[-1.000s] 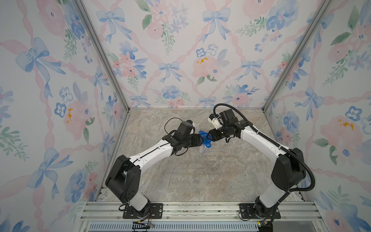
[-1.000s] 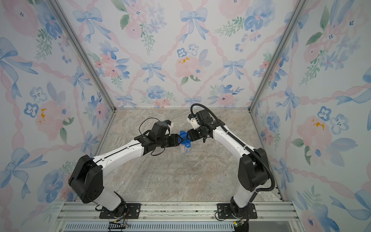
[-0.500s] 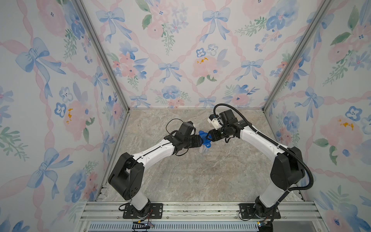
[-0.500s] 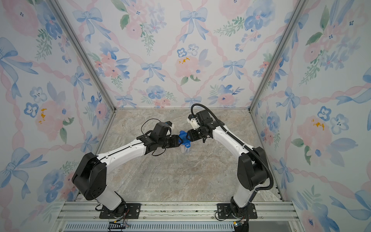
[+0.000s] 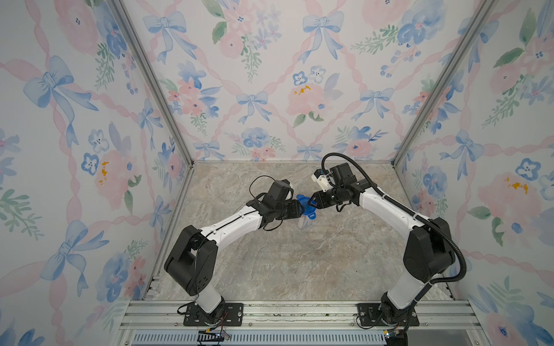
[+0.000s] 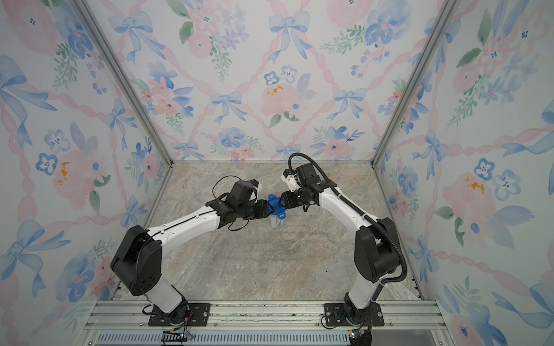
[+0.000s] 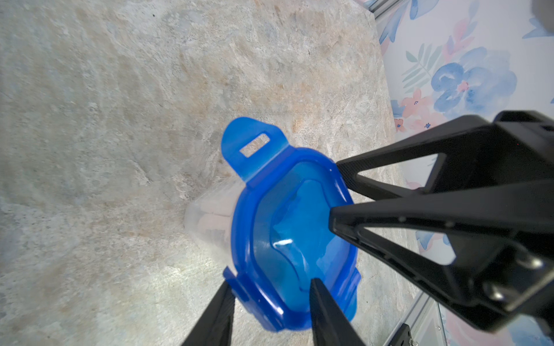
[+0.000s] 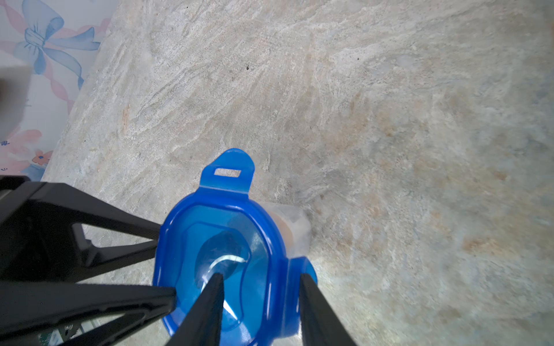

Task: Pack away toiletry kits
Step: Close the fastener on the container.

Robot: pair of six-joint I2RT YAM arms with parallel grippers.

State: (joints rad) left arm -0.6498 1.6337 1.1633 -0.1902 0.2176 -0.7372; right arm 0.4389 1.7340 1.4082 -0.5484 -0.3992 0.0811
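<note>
**Kit** (image 7: 214,223): packed. It shows only as pale shapes through the wall of the cup (image 7: 207,248); the separate pieces cannot be told apart.

**Cup:** clear, upright on the table (image 5: 269,263), about mid-width and somewhat toward the back wall.

**Lid** (image 7: 287,233): blue, seated on the cup's mouth. One slotted tab (image 7: 254,146) juts out flat, judged unlatched. A tab on the right hand's side appears folded down.

**Left hand** (image 7: 269,283): jaws part-way apart, straddling the lid's edge at a tab. Whether they already pinch it cannot be told.

**Right hand** (image 8: 260,275): comes in from the opposite side, with one finger over the lid's top and the other outside the folded tab. The gap is narrow, and a firm grip cannot be confirmed.

**Change over the last second:** slight. In both top views the cup, lid and both hands stand where they did, and the left arm has leaned in a little. Both pairs of jaws are judged to be drawing in on the lid.

**Meaning:** filling looks done, and the step in hand is clipping the lid shut, with at least one tab left.

**Edges and room:** the two hands crowd the lid from opposite sides, almost meeting. The table around the cup is open toward the front, and the walls are well apart. The cup is light and tall, so uneven sideways pressure could tip it.
</note>
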